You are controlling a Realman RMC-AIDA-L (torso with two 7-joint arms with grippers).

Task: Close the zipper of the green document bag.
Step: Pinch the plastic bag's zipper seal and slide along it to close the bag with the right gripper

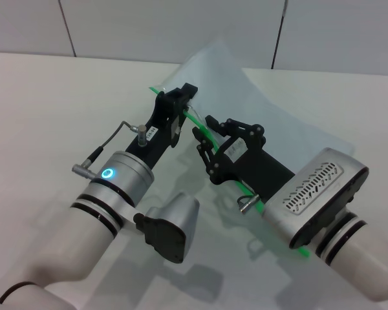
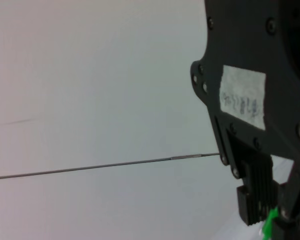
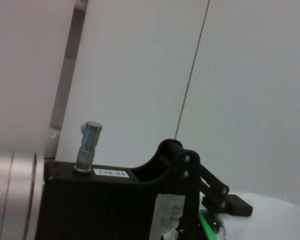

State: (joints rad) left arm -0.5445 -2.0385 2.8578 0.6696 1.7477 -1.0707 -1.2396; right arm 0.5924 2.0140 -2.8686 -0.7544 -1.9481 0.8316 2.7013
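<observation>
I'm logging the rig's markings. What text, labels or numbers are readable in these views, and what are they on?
Nothing reads clearly.
White sticker on the left hand, seen in the left wrist view: print too blurred.
Small white label on that hand's black body, by the metal plug: digits, illegible.

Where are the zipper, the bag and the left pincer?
zipper (image 1: 195,121), head view, green strip between the pincers.
green document bag (image 1: 271,110), head view, raised translucent sheet.
left pincer (image 1: 178,101), head view, tips at the zipper.
</observation>
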